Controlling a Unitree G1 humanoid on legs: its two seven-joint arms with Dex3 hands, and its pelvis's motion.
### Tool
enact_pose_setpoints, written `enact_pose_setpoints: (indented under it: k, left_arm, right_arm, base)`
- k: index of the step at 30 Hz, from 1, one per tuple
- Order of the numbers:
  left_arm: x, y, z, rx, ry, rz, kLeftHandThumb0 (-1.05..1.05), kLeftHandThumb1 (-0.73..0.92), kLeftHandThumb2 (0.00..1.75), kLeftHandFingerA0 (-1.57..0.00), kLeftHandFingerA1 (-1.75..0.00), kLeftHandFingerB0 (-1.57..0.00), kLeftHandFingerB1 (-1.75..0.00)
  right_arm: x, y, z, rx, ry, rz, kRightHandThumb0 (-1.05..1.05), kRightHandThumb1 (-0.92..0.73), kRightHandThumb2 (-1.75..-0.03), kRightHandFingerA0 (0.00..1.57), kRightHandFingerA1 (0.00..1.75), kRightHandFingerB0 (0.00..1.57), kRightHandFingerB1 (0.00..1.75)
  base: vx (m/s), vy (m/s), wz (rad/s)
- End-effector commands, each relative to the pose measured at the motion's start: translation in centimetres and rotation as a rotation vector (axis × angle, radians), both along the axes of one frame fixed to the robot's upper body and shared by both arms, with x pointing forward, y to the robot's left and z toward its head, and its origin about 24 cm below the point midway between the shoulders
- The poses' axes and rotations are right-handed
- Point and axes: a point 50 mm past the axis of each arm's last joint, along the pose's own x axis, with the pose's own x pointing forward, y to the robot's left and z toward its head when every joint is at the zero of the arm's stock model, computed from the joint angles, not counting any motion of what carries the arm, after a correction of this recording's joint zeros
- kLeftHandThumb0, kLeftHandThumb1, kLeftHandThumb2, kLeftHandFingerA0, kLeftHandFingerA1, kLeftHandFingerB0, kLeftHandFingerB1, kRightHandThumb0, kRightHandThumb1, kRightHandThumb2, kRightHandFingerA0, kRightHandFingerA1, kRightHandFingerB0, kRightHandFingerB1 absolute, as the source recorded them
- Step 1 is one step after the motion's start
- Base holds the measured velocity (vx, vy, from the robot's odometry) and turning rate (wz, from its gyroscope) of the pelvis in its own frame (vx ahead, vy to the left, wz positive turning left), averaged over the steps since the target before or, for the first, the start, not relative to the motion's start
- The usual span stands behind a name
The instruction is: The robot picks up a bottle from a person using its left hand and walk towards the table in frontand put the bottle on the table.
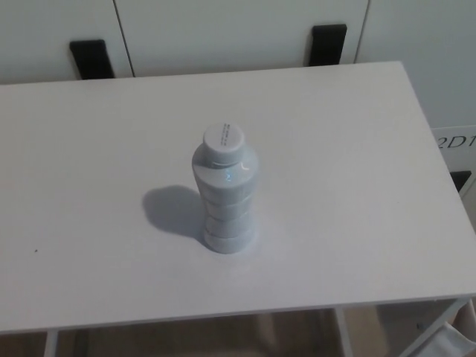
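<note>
At the far left a black bracket sits on the white cabinet behind the counter. The counter is white, matte and flat, bare on this side save a tiny dark speck near the front. A soft shadow falls just left of the bottle, which stands upright near the counter's middle, well apart from every edge, with its white cap on.

The bottle is pale, ribbed plastic. Its fill cannot be told, so I judge it light to moderate in weight, fairly stiff at the ribs and smooth enough to slip. The ribbed waist below the shoulder looks the surest hold.

To the right the counter runs bare to its edge. A second bracket shows behind, and a label lies beyond the edge. Neither robot hand shows, so whether each is wide or closed cannot be told. The placing looks done.
</note>
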Motion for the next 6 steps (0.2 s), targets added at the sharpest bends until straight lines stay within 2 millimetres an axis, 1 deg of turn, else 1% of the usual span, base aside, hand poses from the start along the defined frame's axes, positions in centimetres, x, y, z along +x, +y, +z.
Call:
enact_pose_setpoints:
  k: [1,2,6]
  left_arm:
    - [-0.22,1.98,0.56,0.211,0.077,-0.082,-0.67,0.83,0.64,-0.34,-0.59,-0.29,-0.54]
    - [-0.06,1.94,0.57,0.209,0.074,-0.084,-0.64,0.83,0.65,-0.33,-0.60,-0.30,-0.55]
    - [0.15,1.82,0.55,0.208,0.067,-0.089,-0.63,0.83,0.65,-0.34,-0.60,-0.30,-0.55]
  right_arm:
    - [-0.60,-0.26,-0.10,-0.013,0.039,0.005,-0.33,-0.71,-0.61,0.62,0.45,0.51,0.39]
    - [-0.54,-0.29,-0.07,-0.012,0.040,0.010,-0.33,-0.71,-0.60,0.60,0.44,0.50,0.39]
    - [-0.52,-0.38,-0.04,-0.017,0.045,0.022,-0.34,-0.70,-0.60,0.59,0.44,0.49,0.38]
  base:
    - [0.00,0.000,0.00]
    - [0.00,0.000,0.00]
    - [0.00,0.000,0.00]
